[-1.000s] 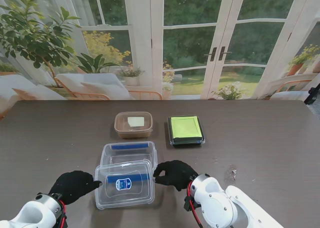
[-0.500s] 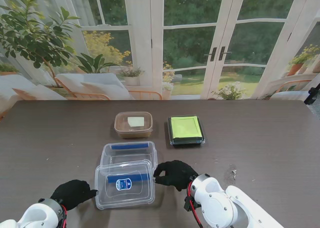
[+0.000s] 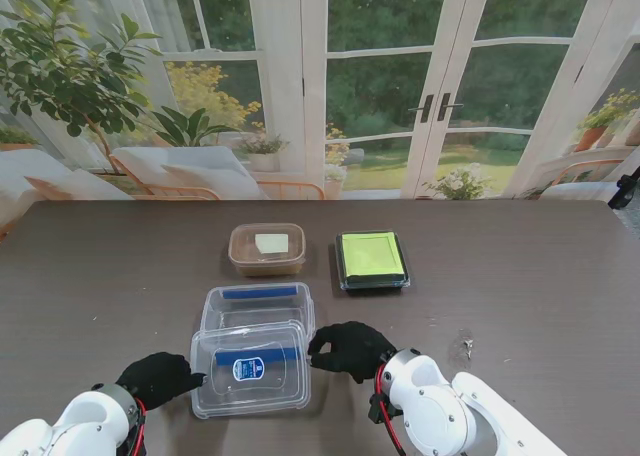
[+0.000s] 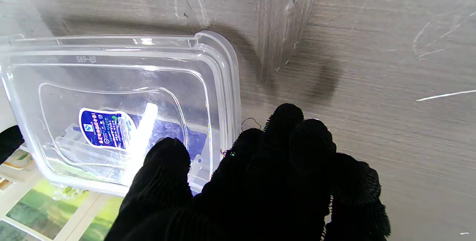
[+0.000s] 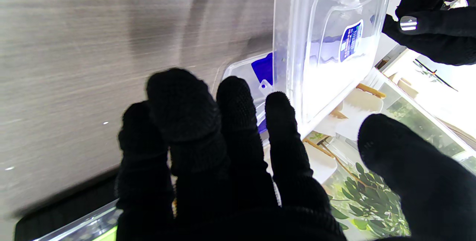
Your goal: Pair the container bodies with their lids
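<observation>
Scene: clear rectangular plastic lid with blue label (image 3: pixel 249 368) overlapping clear plastic container body (image 3: pixel 257 307) on dark wood desk (image 3: pixel 520 276).
Left hand (image 3: pixel 160 377): fingers apart, at lid edge; grip unclear.
Right hand (image 3: pixel 350 348): fingers spread, holding nothing.
Risk: uneven sideways push may skew the lid off the body.

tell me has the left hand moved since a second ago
Yes. The left hand first drew back toward me, then returned to the edge of the clear lid, which stayed put.

A blue-and-white sticker (image 4: pixel 106 128) is being shown on the flat middle of a clear plastic container (image 3: pixel 250 368) near the table's near edge; its print is being rendered too small to be read. Embossed characters (image 4: pixel 86 59) are being shown along the container's rim, seen reversed, and cannot be made out with certainty.
</observation>
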